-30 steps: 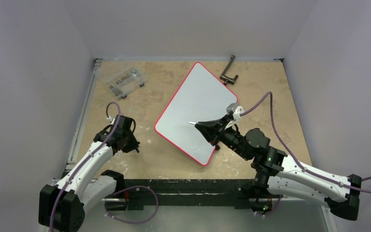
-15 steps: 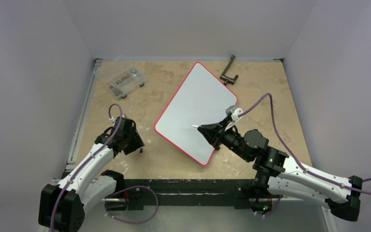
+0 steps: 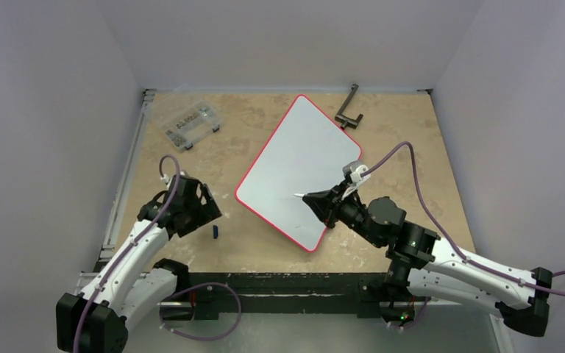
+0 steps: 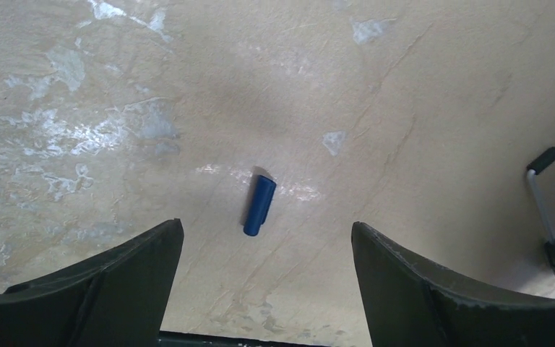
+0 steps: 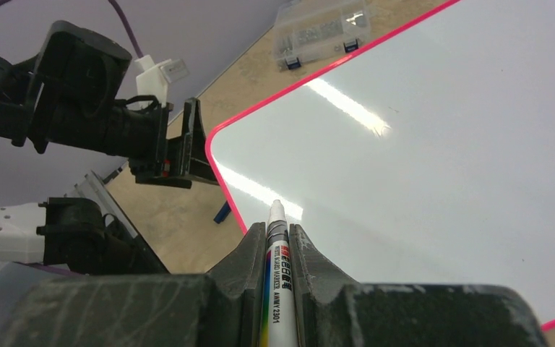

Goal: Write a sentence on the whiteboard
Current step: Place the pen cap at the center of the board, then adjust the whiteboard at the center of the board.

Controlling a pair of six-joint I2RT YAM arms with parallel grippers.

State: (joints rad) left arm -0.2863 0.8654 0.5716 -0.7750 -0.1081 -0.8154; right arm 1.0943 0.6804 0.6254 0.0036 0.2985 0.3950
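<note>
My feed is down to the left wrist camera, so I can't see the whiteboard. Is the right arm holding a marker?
Observer: Yes, the right gripper is shut on a marker, its bare tip pointing over the whiteboard.
Operator: Anything written on it?
Observer: No, the surface is blank in both views that show it.
Operator: Where is the blue cap I see, relative to the whiteboard?
Observer: The blue cap lies on the table, left of the whiteboard's near corner, apart from its red rim.
</note>
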